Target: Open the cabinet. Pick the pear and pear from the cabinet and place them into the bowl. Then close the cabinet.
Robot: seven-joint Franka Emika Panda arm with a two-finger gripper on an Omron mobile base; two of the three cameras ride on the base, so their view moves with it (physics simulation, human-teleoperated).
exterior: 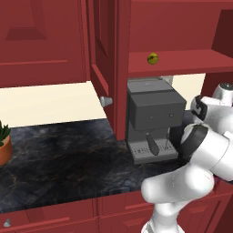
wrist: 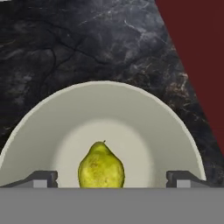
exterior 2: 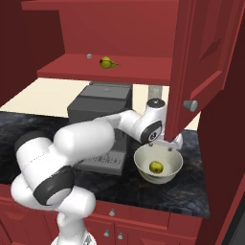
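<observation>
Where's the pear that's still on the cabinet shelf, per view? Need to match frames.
Left base view: shelf pear upper centre-right, above the coffee machine.
Right base view: shelf pear upper centre-left, above the coffee machine.
Hand view: not in it; the pear there lies in the bowl.
Shared landmark: coffee machine.

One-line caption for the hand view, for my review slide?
Open fingers straddle a pear lying in the cream bowl on the dark marble counter.
</observation>
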